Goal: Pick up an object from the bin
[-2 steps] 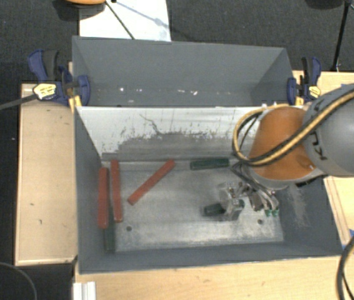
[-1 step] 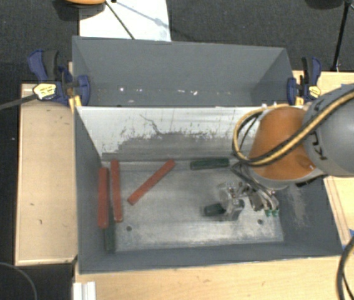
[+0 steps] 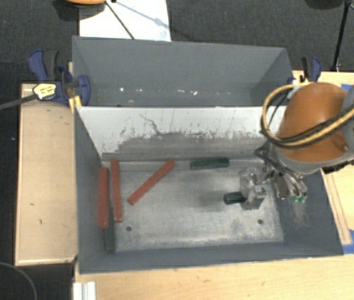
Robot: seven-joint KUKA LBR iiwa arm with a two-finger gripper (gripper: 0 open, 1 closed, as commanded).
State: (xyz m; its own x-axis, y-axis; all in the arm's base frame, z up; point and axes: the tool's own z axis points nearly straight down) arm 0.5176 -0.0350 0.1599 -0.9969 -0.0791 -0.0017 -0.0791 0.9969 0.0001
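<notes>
Dark green and short, a block lies on the right half of the bin floor, just left of the end effector. Its long axis runs left to right, pointing at the tool. We cannot tell whether the end effector is spread or pressed together. Red sticks lie close together at left, and a green bar lies by the back wall.
</notes>
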